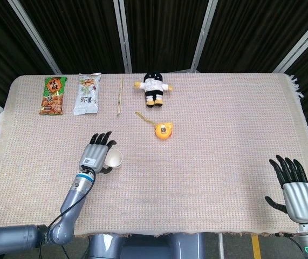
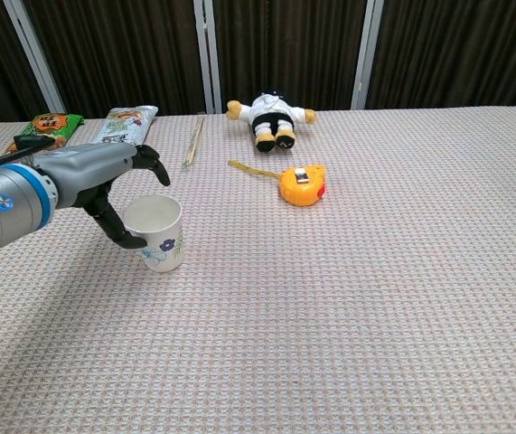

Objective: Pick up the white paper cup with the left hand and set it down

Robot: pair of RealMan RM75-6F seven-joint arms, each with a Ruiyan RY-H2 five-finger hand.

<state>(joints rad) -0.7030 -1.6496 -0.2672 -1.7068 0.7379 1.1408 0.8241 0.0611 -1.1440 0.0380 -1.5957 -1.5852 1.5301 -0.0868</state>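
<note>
The white paper cup [image 1: 115, 158] with a small flower print [image 2: 160, 237] stands upright on the woven tablecloth, left of centre. My left hand [image 1: 94, 155] is right beside the cup's left side, fingers spread. In the chest view my left hand [image 2: 95, 176] has its fingers reaching over the rim's far left while the thumb curls by the cup's near left wall. The hand is not closed around the cup. My right hand [image 1: 297, 190] rests open near the table's front right corner, holding nothing, and appears only in the head view.
Along the back lie a green snack bag [image 1: 52, 95], a pale snack bag [image 1: 87, 94], a chopstick pair [image 1: 120, 96] and a plush doll [image 1: 153, 88]. An orange tape measure [image 1: 164, 130] lies right of the cup, further back.
</note>
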